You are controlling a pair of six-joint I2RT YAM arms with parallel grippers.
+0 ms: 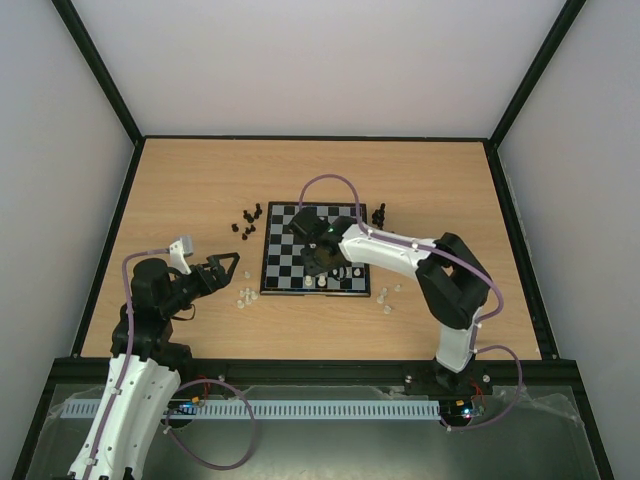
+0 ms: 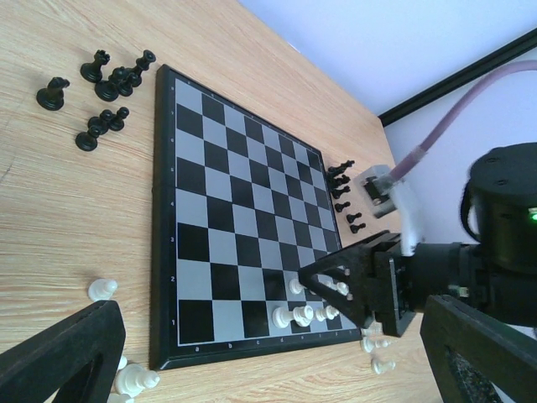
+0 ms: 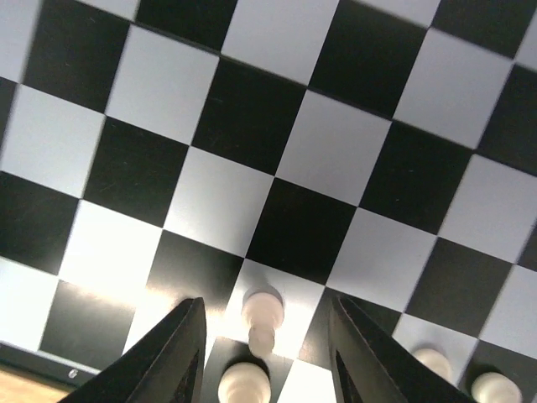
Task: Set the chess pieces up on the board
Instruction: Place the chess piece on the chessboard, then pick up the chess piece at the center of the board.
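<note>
Your right tool [image 3: 266, 304] over near edge of flat black-and-grey checkered chessboard [image 1: 290, 250], fingers apart around small pale whitish pawn [image 3: 262, 319], not gripping. Left tool [image 1: 232, 268] spread wide over wooden table [image 1: 200, 180], left of board.

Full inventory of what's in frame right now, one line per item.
board: one, black and grey checks, table centre.
black pieces: about eight, off the far-left corner; a few more off the far-right.
white pieces: a few on the near ranks; others loose off both near corners.
table: one, light wood, under everything.
left gripper: black, open, empty, left of the board.
right gripper: black, open, over a white piece on the near ranks.
</note>
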